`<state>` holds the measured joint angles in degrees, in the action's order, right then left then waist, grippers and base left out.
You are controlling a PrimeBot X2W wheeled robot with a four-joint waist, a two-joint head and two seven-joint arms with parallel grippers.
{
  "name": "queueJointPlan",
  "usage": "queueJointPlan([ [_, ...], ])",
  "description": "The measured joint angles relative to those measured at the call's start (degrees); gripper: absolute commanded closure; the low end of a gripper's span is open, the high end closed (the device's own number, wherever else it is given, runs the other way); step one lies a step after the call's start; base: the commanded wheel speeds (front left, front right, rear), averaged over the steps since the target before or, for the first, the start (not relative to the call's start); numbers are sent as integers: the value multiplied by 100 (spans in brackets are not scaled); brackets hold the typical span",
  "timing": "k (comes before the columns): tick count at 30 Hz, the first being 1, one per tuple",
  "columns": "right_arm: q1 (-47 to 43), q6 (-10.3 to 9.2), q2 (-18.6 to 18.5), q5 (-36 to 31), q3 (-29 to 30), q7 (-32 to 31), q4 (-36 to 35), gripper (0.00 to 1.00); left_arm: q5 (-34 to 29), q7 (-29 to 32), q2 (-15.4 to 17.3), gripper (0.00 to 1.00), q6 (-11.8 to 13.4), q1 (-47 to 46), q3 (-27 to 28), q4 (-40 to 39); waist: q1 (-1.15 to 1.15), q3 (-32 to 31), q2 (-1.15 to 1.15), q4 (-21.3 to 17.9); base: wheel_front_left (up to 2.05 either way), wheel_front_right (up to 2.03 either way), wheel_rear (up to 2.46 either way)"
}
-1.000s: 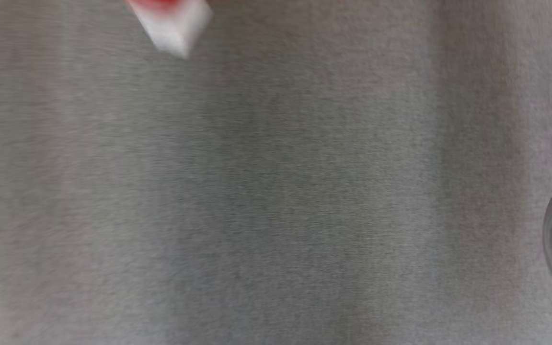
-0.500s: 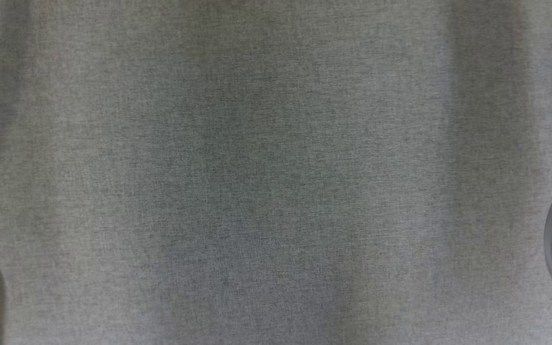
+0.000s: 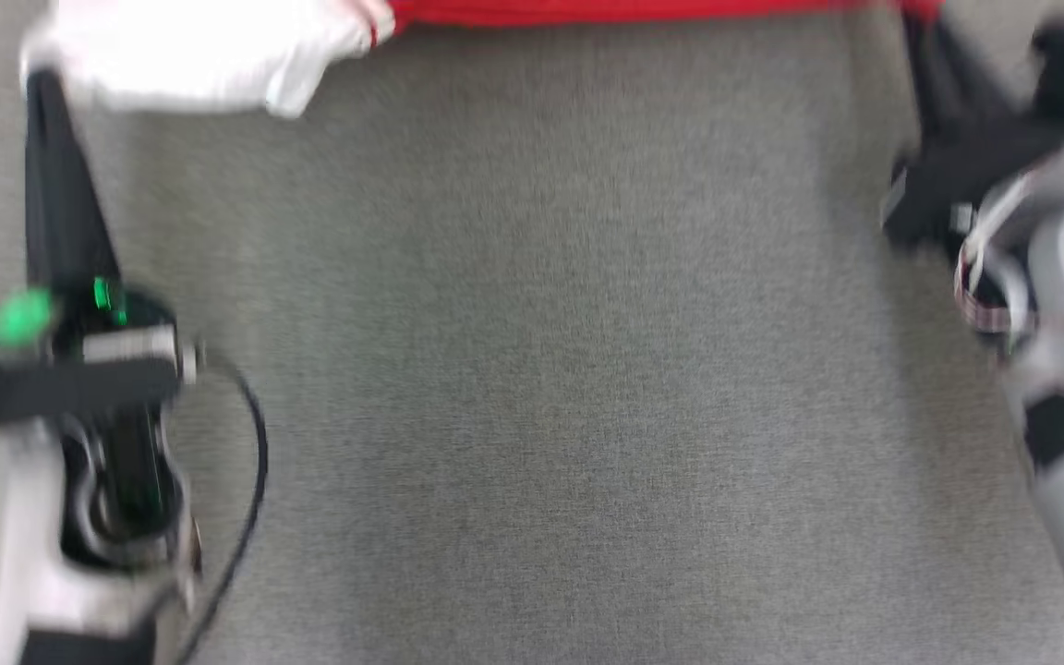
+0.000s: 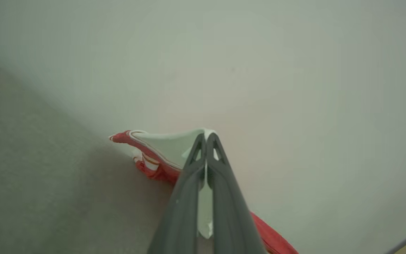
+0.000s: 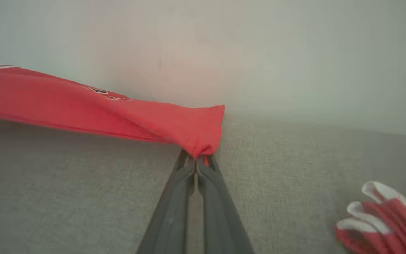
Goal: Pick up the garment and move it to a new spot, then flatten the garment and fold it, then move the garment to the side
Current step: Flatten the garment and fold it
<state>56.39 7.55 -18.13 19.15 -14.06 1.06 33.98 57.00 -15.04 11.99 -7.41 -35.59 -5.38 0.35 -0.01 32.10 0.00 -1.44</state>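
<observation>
The garment (image 3: 634, 11) is red with a white sleeve (image 3: 199, 55) and stretches along the top edge of the head view above the grey cloth surface (image 3: 532, 369). My left gripper (image 3: 38, 83) points up at the left and reaches the white sleeve. In the left wrist view the left gripper (image 4: 205, 135) is shut on the white cloth of the garment (image 4: 164, 146), lifted off the surface. My right gripper (image 3: 920, 28) is at the top right. In the right wrist view the right gripper (image 5: 196, 158) is shut on a bunched red corner of the garment (image 5: 118, 113).
A pale wall (image 5: 294, 53) rises behind the grey surface. A red and white bit of cloth (image 5: 382, 218) lies on the surface at the lower right of the right wrist view. A black cable (image 3: 250, 480) loops beside my left arm.
The head view has shifted: earlier it held mostly blurred grey surface, now both arms and the garment's lower edge are in it. Both grips stay shut.
</observation>
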Motion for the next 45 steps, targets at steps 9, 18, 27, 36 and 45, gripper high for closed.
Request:
queueJointPlan([
  [9, -2413, 0, -200, 277, 308, -809, -1191, 100, 627, 0, -405, 100, 0, 2374, -66, 96, -2, -1159, -2, 125, 0, 0, 0],
  [18, -4183, 0, -15, 57, 1061, -2054, -2193, 100, 879, 5, -453, 100, -1, 3578, -441, 104, -2, -2066, -2, 315, 0, 0, 0],
  [27, -5424, 0, 500, -245, 1669, -3103, -3416, 100, 1745, 1319, -256, 100, 23, 4587, -1042, -125, 0, -2466, -2, 550, 0, 0, 0],
  [36, -6252, 0, 915, -288, 2149, -3643, -3879, 100, 2499, 2056, 181, 100, 442, 5394, -883, -797, 1, -2464, -1, 570, 0, 0, 0],
  [45, -6386, 0, 1099, -308, 2295, -3650, -4173, 100, 2931, 1814, -4, 100, 337, 5204, -411, -1351, 1, -2491, 0, 464, 0, 0, 0],
])
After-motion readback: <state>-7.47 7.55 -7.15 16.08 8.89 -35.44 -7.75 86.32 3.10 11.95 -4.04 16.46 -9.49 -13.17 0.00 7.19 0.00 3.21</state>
